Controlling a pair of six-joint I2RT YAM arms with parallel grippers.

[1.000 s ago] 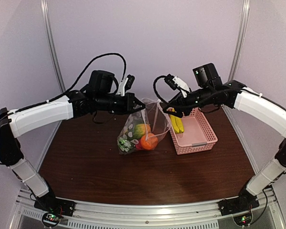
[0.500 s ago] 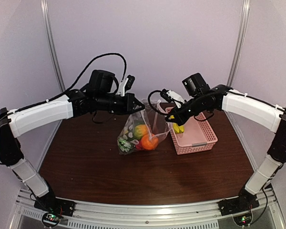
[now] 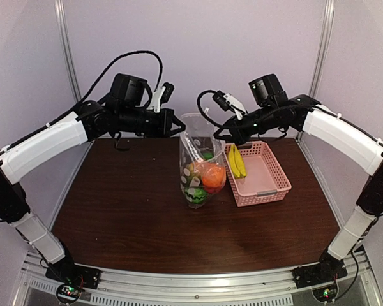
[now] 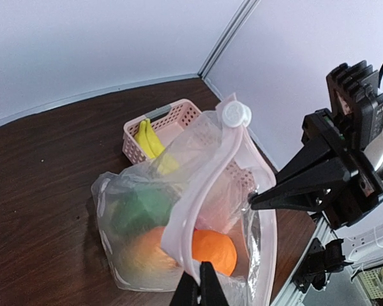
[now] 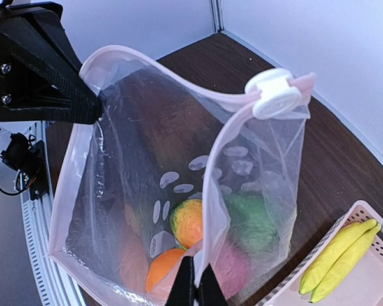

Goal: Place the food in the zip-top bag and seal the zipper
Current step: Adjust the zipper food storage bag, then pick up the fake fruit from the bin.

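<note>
The clear zip-top bag (image 3: pixel 201 162) hangs upright between my two grippers with its mouth spread open. My left gripper (image 3: pixel 180 129) (image 4: pixel 200 282) is shut on one side of the mouth edge. On the opposite side, my right gripper (image 3: pixel 218 136) (image 5: pixel 195 282) is shut on the edge. The zipper (image 4: pixel 203 185) strip ends at a white slider (image 5: pixel 274 94) at the far corner. Inside the bag lie an orange (image 4: pixel 215 250), a green fruit (image 5: pixel 256 220), a pink fruit (image 5: pixel 235 269) and an orange-green piece (image 5: pixel 190 220). The yellow banana bunch (image 3: pixel 236 161) lies in the basket.
A pink latticed basket (image 3: pixel 263 193) stands on the dark wooden table just right of the bag, close to its side. Pale walls and metal posts close in the back and sides. The arms' bases are on the rail at the near edge.
My right gripper has closed on the bag's mouth edge. Both arms have risen and shifted slightly left, lifting the slumped bag upright and spreading its mouth.
</note>
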